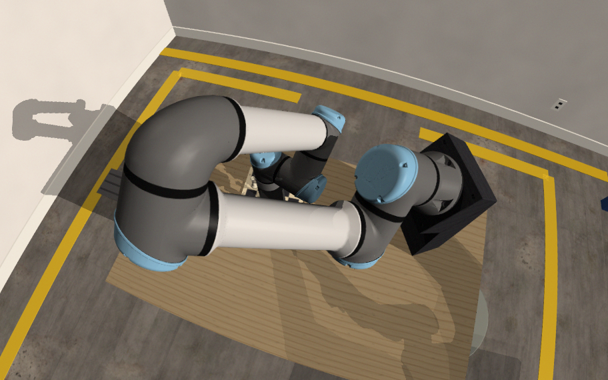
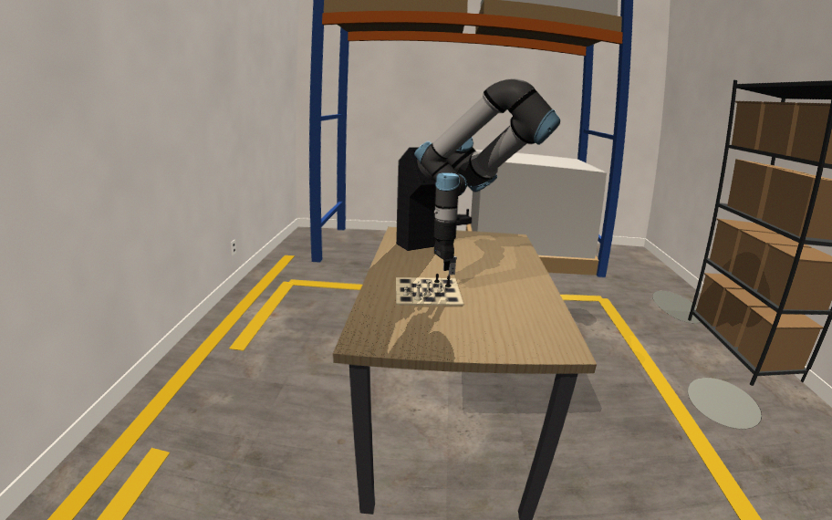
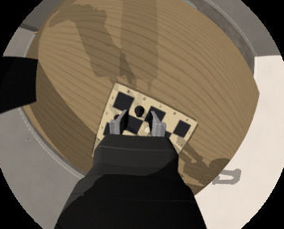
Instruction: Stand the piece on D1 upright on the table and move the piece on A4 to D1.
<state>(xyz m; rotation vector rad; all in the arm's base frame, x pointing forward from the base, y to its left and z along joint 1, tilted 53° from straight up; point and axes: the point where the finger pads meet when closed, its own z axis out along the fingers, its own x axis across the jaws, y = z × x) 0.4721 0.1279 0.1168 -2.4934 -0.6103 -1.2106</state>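
Note:
A small chessboard (image 2: pixel 431 290) lies on the wooden table (image 2: pixel 464 309) with several dark and light pieces on it. My gripper (image 2: pixel 450 265) hangs straight down just above the board's far right corner, over an upright black piece (image 2: pixel 448 281). In the wrist view the two fingers stand apart with nothing between them, and the black piece (image 3: pixel 139 110) shows just beyond the fingertips on the board (image 3: pixel 145 120). In the overhead view my arm hides nearly all of the board (image 1: pixel 249 181). I cannot read the square labels.
The arm's black base block (image 2: pixel 414 206) stands at the table's far end. A blue rack (image 2: pixel 464 129) and a pale crate (image 2: pixel 538 210) are behind the table. A black shelf with boxes (image 2: pixel 787 225) stands at the right wall.

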